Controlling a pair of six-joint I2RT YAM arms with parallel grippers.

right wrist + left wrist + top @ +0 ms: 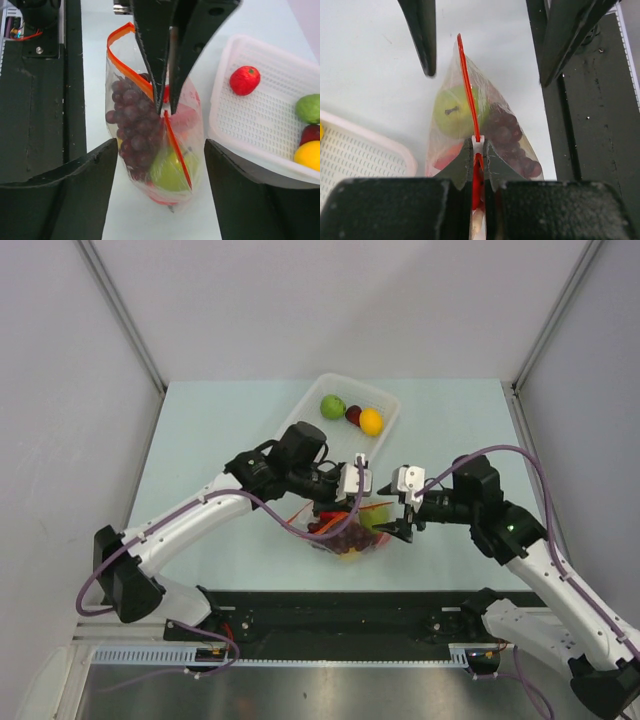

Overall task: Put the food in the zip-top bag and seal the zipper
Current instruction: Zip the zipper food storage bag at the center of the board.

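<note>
**Fig.** Zip-top bag, holding grapes and a green fruit, stands on the counter between the wide-spread right fingers. Left fingers pinch the zipper. Its long axis runs toward the right fingers, and an open loop lies behind the pinch.

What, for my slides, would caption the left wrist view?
Left claw clamped on the orange-red zipper of the filled bag.

Bright, even light — soft shadows, sharp focus.
</note>
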